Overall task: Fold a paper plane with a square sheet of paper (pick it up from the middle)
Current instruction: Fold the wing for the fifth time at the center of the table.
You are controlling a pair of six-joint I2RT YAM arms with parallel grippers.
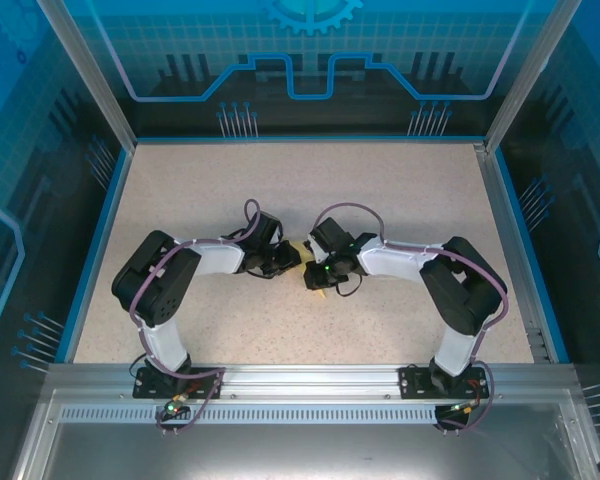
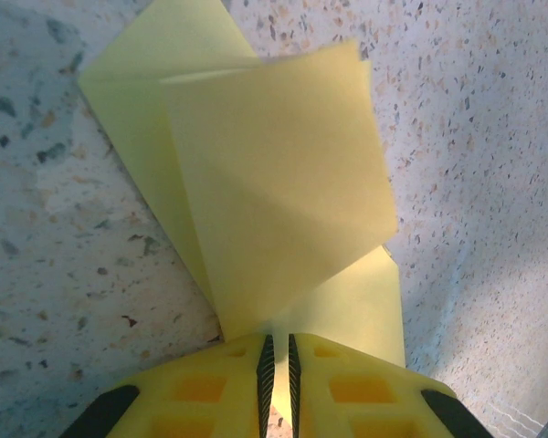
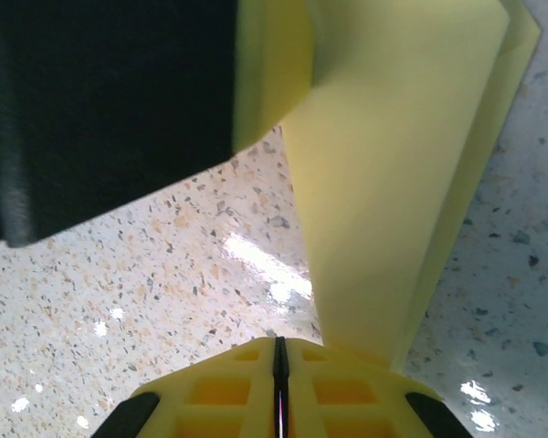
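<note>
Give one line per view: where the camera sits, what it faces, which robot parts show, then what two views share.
Top external: above and behind the bases, facing down on the table; left arm and right arm show.
Left wrist: on that wrist, facing past the left claw to the folded paper.
Right wrist: likewise, past the right claw to the same paper.
Shared: both wrist views show the paper.

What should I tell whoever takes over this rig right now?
Left claw: shut on an edge of the thin pale-yellow paper sheet.
Right claw: shut; the sheet reaches its fingertips, but the grip is unclear.
Paper: between the two claws, over the middle of the speckled table.
Done: sheet picked up, and a flap is folded over it.
Left: the remaining folds; it has no dart shape yet.
</note>
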